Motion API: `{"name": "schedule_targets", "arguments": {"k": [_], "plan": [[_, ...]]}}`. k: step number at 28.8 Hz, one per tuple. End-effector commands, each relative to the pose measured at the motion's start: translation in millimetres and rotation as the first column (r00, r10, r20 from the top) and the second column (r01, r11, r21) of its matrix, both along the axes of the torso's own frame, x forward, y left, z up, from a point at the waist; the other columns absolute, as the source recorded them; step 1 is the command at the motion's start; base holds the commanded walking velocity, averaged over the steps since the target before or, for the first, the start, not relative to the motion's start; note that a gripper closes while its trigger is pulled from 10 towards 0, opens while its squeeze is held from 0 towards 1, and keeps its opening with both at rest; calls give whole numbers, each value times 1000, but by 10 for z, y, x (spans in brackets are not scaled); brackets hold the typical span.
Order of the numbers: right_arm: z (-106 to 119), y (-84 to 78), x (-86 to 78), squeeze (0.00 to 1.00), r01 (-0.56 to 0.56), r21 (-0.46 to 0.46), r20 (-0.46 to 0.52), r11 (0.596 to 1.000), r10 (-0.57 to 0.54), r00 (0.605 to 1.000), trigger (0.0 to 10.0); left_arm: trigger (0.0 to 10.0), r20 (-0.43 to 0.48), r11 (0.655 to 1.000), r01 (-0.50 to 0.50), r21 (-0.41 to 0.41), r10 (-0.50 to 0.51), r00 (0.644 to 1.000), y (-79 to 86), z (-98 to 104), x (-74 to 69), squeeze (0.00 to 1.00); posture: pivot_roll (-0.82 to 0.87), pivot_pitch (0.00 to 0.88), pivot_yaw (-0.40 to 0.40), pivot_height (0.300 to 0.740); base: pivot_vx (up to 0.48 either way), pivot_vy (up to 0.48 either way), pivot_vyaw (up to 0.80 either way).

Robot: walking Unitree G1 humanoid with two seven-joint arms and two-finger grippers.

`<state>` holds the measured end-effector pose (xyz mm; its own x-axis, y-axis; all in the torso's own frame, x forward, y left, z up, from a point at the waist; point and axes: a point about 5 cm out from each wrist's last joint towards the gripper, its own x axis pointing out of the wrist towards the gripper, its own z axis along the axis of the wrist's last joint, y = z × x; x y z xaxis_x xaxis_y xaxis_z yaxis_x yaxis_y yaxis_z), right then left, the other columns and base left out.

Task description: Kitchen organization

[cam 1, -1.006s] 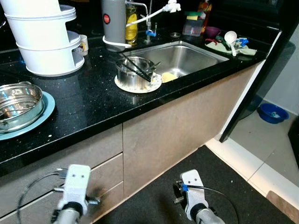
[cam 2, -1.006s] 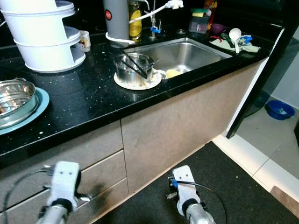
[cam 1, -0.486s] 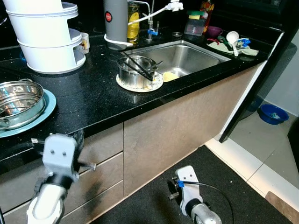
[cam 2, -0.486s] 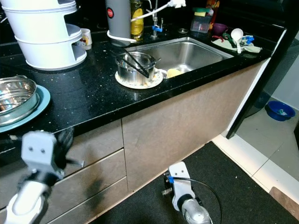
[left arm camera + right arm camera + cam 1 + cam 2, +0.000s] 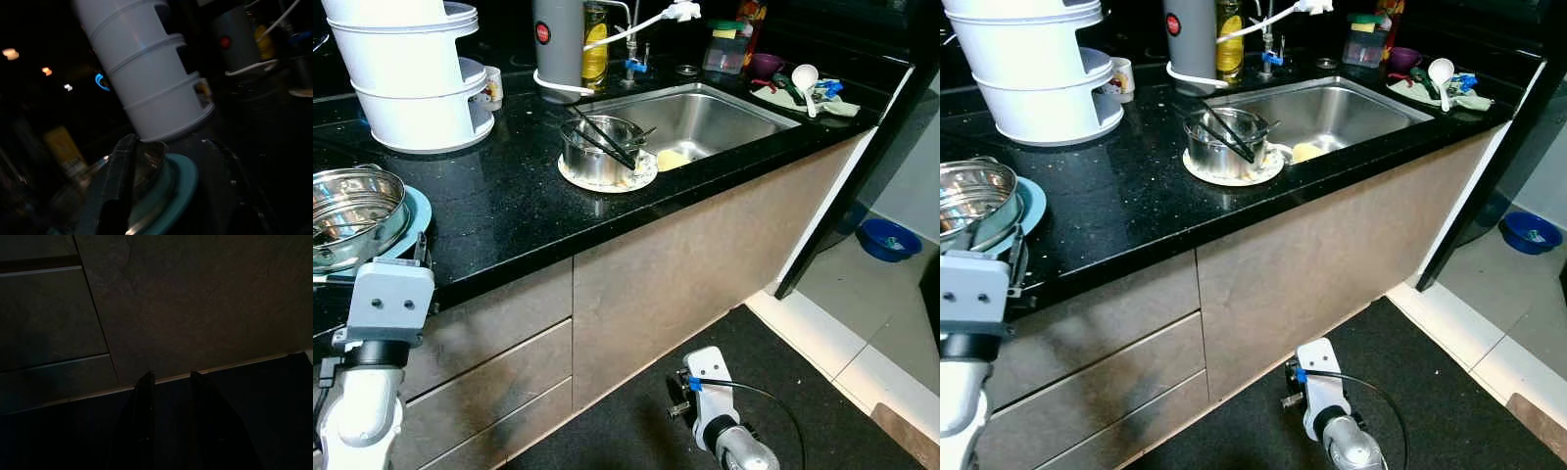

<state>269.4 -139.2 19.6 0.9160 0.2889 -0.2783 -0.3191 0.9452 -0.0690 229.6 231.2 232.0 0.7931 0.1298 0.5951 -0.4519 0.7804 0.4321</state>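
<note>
A steel pot (image 5: 352, 211) sits on a teal plate (image 5: 417, 210) at the left end of the black counter (image 5: 509, 211). My left gripper (image 5: 419, 257) is raised to the counter's front edge right by that plate. In the left wrist view it (image 5: 171, 171) is open, with the plate (image 5: 182, 182) and pot (image 5: 148, 157) rim between its fingers; touching cannot be told. A smaller steel pot (image 5: 597, 147) holding black tongs stands on a white plate beside the sink (image 5: 705, 113). My right gripper (image 5: 171, 379) hangs idle low before the cabinet fronts.
A white tiered container (image 5: 411, 78) and a grey flask (image 5: 558, 44) stand at the back of the counter. A white ladle (image 5: 803, 78) and cloths lie right of the sink. A blue bowl (image 5: 886, 238) sits on the tiled floor; a dark mat lies under me.
My left arm has risen from down by the drawers up to the counter edge beside the teal plate. The right arm has hardly moved.
</note>
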Motion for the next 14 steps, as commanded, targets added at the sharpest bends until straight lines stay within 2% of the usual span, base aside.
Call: {"name": "schedule_targets", "arguments": {"k": [1,4,5,6,7,14], "plan": [[-21,-6,-10,0,3,11,-8,1000,-3,1000,10000,10000,28,997,-63,50,62,998,37,67,-23,1000,9,135,-74,740,0,0,0],[-15,0,-3,0,3,13,-5,1000,-3,1000,10000,10000,44,992,-105,71,102,994,76,97,-14,1000,10,136,-74,740,0,0,0],[-14,10,1,0,0,15,-5,1000,0,1000,10000,10000,51,988,-128,83,124,991,128,124,15,114,12,138,-78,740,0,0,0],[-14,14,3,0,-1,16,-6,1000,2,1000,10000,10000,52,987,-134,85,130,990,146,134,28,114,12,138,-78,740,0,0,0],[-18,20,4,0,-5,17,-8,1000,5,1000,10000,10000,48,987,-136,87,132,990,163,142,50,0,12,138,-80,740,0,0,0],[-16,47,15,0,-18,19,-11,1000,18,1000,10000,10000,-33,988,-128,84,131,991,219,124,240,0,11,135,-83,740,0,0,0]]}}
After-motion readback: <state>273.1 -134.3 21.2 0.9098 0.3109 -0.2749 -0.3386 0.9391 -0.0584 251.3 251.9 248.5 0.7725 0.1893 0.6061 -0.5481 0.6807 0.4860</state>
